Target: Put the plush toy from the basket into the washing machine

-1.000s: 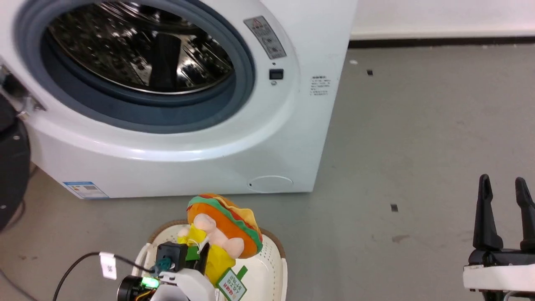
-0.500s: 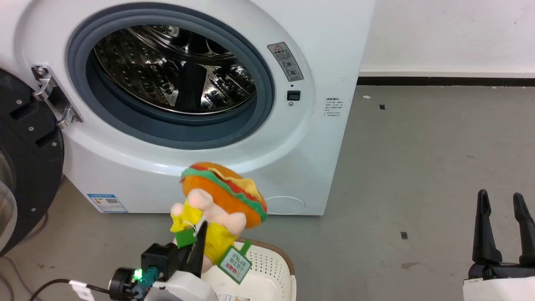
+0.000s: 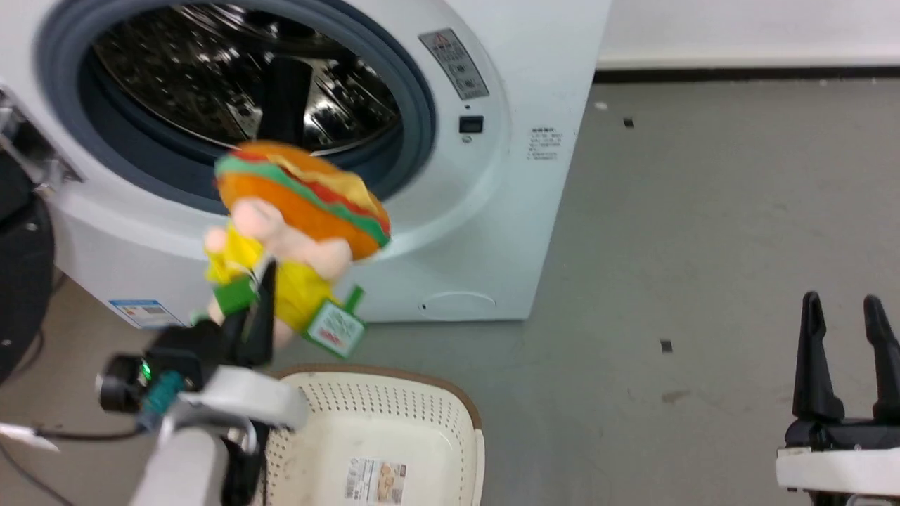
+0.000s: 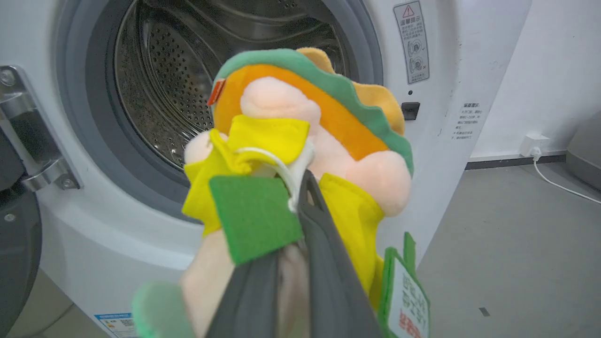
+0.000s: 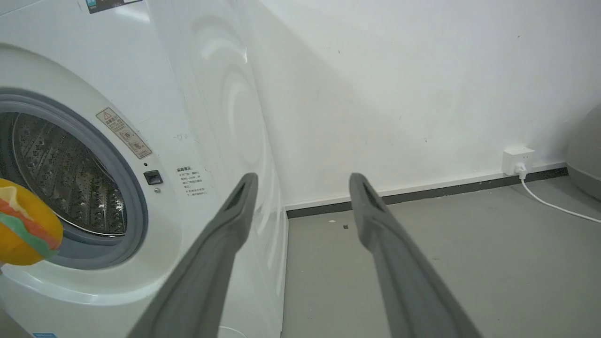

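So the plush toy [image 3: 299, 204] is up in the air, out of the basket [image 3: 450, 400], hanging right in front of the lower edge of the washing machine [image 3: 506, 176] porthole. It's outside the opening, not in the drum [image 3: 211, 77]. In the head view it sits above the basket's far left rim. The burger top tilts toward the grey door seal [image 3: 415, 91], and the tag [image 3: 336, 329] dangles below on the right.

The left gripper [image 3: 256, 302] has it from underneath, pinched tight on the yellow and pink lower part. In the left wrist view one dark finger [image 4: 324, 263] presses up against the yellow fabric and the other is mostly tucked under a green felt patch [image 4: 253, 216].

The basket stands on the grey floor [image 3: 703, 246] just in front of the machine's bottom front edge, with only a sticker label [image 3: 376, 480] on its inner bottom. The black door [image 3: 21, 281] is swung open at the machine's left side.

The right gripper [image 3: 842, 301] is well apart over bare floor, its fingers spread and holding nothing. Its wrist view shows the machine's side, a white wall and a socket [image 5: 516, 162] with a cable.
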{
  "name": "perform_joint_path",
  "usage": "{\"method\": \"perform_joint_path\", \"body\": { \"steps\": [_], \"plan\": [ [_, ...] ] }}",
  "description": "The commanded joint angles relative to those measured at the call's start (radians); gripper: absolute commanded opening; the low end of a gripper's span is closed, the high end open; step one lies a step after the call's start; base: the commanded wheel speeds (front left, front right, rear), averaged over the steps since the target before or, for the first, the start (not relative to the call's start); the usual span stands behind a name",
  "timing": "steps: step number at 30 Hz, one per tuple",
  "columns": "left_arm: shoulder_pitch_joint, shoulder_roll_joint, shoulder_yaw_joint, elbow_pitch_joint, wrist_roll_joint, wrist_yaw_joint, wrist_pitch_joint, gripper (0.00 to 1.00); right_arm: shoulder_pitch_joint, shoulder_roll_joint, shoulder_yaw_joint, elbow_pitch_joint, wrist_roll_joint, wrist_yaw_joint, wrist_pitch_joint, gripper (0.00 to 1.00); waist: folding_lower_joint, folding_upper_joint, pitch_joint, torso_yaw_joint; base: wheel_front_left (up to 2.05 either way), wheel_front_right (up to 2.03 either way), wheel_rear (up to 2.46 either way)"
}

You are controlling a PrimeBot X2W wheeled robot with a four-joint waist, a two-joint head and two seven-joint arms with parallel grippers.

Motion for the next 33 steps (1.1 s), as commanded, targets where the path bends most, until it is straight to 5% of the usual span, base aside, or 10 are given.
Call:
{"method": "perform_joint_path", "body": {
  "steps": [1,18,33],
  "plan": [
    [-0.041,0.013,0.012,-0.007,-0.004,-0.005,0.001,0.00,-0.025,0.000,0.001,-0.010,0.003,-0.001,-0.004,1.00,0.0001,0.0000,0.052,-0.028,0.00,0.00,0.00],
    [-0.565,0.247,0.128,0.153,-0.035,-0.041,0.240,0.00,-0.175,0.000,0.015,-0.073,0.032,-0.001,-0.004,1.00,0.0001,0.0000,0.411,-0.166,0.00,0.00,0.00],
    [-1.154,0.362,0.001,0.506,0.077,-0.093,0.405,0.00,-0.262,0.000,0.047,-0.093,0.069,-0.001,-0.004,1.00,0.0001,0.0000,0.609,-0.247,0.00,0.00,0.00]
  ]
}}
